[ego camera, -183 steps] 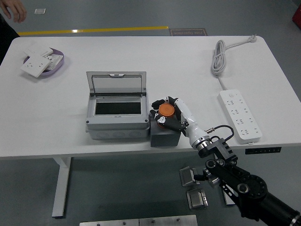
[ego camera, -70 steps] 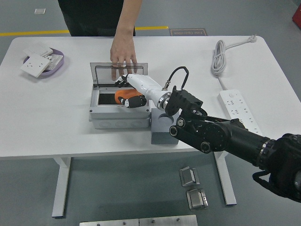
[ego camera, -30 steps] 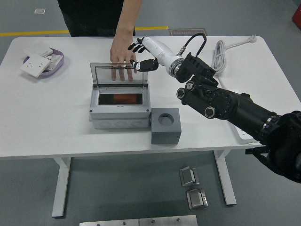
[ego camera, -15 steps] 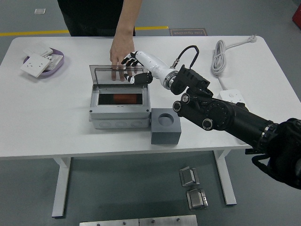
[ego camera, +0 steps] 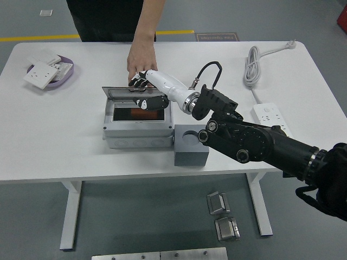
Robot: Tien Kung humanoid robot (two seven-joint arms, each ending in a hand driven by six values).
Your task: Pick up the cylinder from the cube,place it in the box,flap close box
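Note:
The grey box (ego camera: pixel 138 130) stands at the table's middle with its clear-windowed lid (ego camera: pixel 123 93) tipped about halfway down. Inside it the orange cylinder (ego camera: pixel 135 112) shows dimly under the lid. My right hand (ego camera: pixel 144 93) lies against the lid's right part, fingers (ego camera: pixel 140 82) spread over its top edge and thumb lower down, holding nothing. The grey cube (ego camera: pixel 191 147) with its bare round recess sits just right of the box, under my right forearm. A person's hand (ego camera: pixel 139 60) rests on the table right behind the lid. My left arm is out of view.
A purple tray (ego camera: pixel 64 79) of white socket plates sits at the far left. A white power strip (ego camera: pixel 267 112) and its coiled cable (ego camera: pixel 252 64) lie at the right, partly behind my arm. The person stands at the far edge.
The lid has swung from upright to about half shut, and my right hand has come up and forward to it. The person's hand has come behind the lid.

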